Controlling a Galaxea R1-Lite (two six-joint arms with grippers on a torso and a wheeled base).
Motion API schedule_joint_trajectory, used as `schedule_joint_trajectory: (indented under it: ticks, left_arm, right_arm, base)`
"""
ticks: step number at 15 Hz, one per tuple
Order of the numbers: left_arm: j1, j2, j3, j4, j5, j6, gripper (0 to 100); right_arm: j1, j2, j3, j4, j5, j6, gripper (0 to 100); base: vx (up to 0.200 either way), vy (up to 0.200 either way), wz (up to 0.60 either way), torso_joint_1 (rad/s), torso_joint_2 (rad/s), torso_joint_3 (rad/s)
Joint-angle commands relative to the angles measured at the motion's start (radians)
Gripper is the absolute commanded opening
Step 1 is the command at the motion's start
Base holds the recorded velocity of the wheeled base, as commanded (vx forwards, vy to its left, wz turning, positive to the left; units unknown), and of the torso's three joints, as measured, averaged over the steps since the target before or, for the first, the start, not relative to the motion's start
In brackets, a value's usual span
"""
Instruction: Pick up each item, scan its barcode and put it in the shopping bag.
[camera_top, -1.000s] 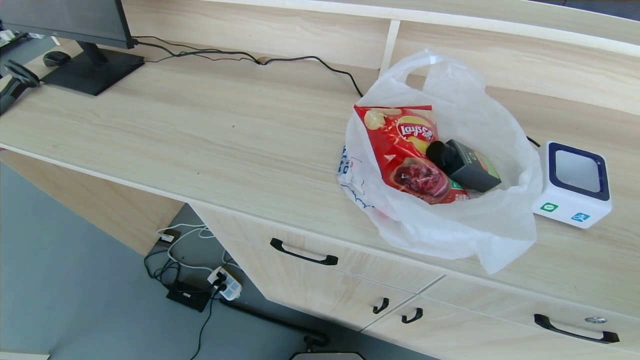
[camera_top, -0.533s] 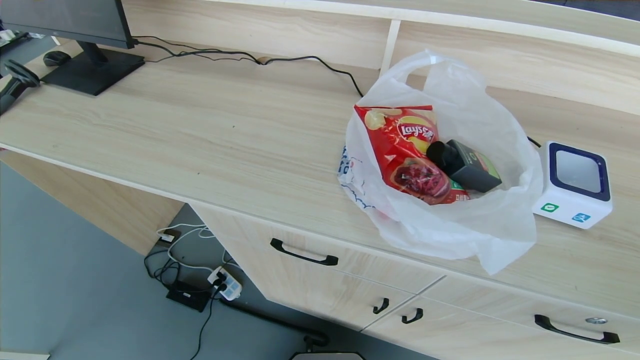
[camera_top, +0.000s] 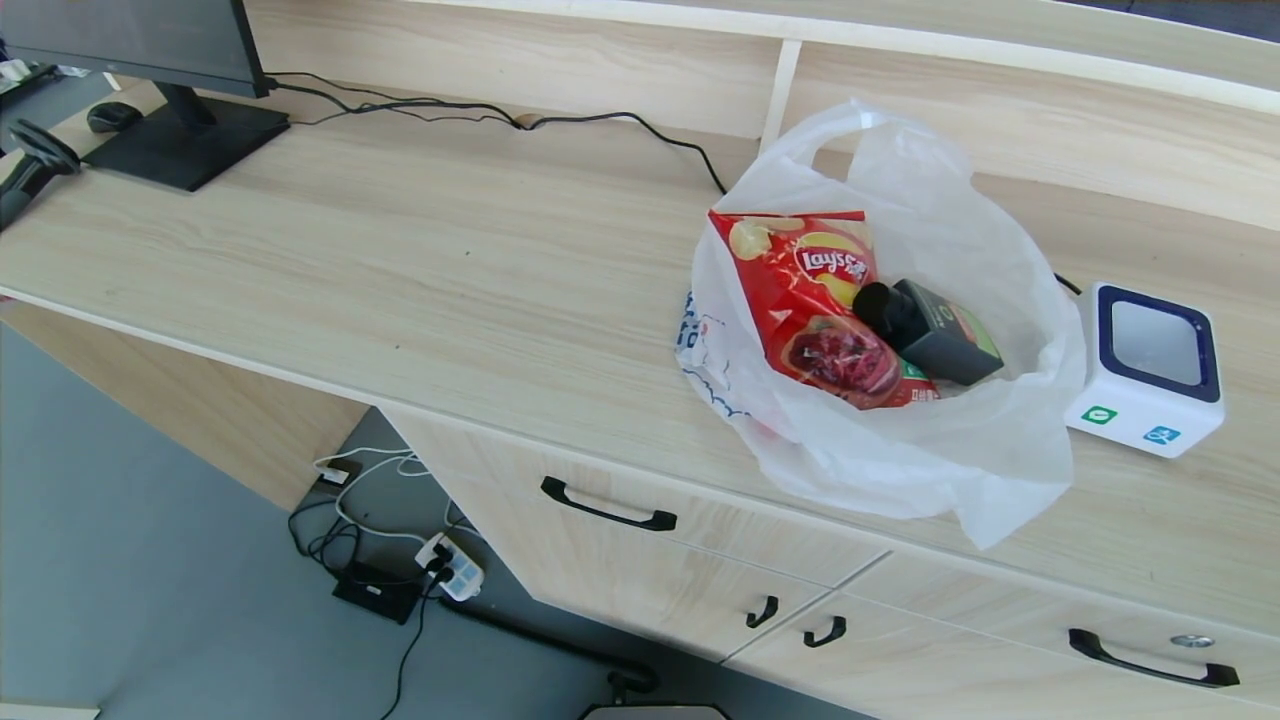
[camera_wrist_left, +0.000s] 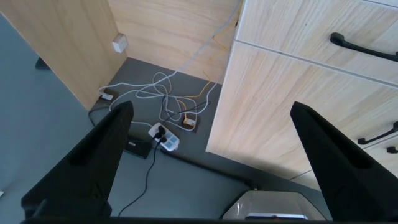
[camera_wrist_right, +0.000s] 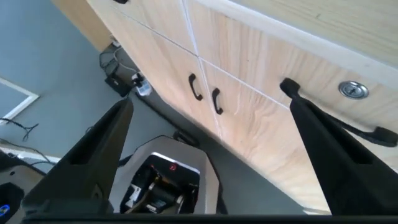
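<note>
Left gripper (camera_wrist_left: 211, 107) has its fingers (camera_wrist_left: 93, 168) spread wide and holding nothing, hanging low by the drawers (camera_wrist_left: 298, 81), aimed at the floor (camera_wrist_left: 56, 124); right gripper (camera_wrist_right: 210, 104) same deal, fingers (camera_wrist_right: 339, 165) wide apart and empty, down in front of the drawers; shopping bag (camera_top: 900, 450) sits on the desk (camera_top: 450, 270) just beside the scanner (camera_top: 1150, 370), with the chip bag (camera_top: 810, 290) and a dark box (camera_top: 945, 340) inside it

On the worktop (camera_top: 400, 260) I see the shopping bag (camera_top: 900, 450) toward the right end, with the chips packet (camera_top: 805, 290) and box (camera_top: 945, 340) inside. The scanner (camera_top: 1150, 370) sits just right of it, the monitor (camera_top: 130, 40) at the far left corner.
</note>
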Motion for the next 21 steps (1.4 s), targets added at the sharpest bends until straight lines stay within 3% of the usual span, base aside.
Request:
schedule_joint_trajectory:
  ticks: [1,6,8,10,21]
  left_arm:
    - [0.0,0.002,0.0,0.001,0.0,-0.002,100]
    - [0.0,0.002,0.0,0.003,0.0,0.0,100]
    - [0.0,0.002,0.0,0.003,0.0,0.0,100]
    - [0.0,0.002,0.0,0.003,0.0,0.0,100]
    - [0.0,0.002,0.0,0.003,0.0,-0.002,100]
  right_arm:
    - [-0.211,0.023,0.0,0.001,-0.002,-0.031,100]
    - [-0.22,-0.026,0.0,-0.001,-0.017,-0.049,100]
    - [-0.333,-0.057,0.0,-0.001,-0.022,-0.037,100]
    - [-0.295,-0.121,0.0,0.001,-0.017,-0.031,100]
    - [-0.295,-0.12,0.0,0.002,-0.019,0.003,100]
  base:
    - [0.0,0.0,0.0,0.0,0.0,0.0]
    - [0.0,0.0,0.0,0.0,0.0,0.0]
    - [0.0,0.0,0.0,0.0,0.0,0.0]
    - [0.0,0.0,0.0,0.0,0.0,0.0]
    - [0.0,0.0,0.0,0.0,0.0,0.0]
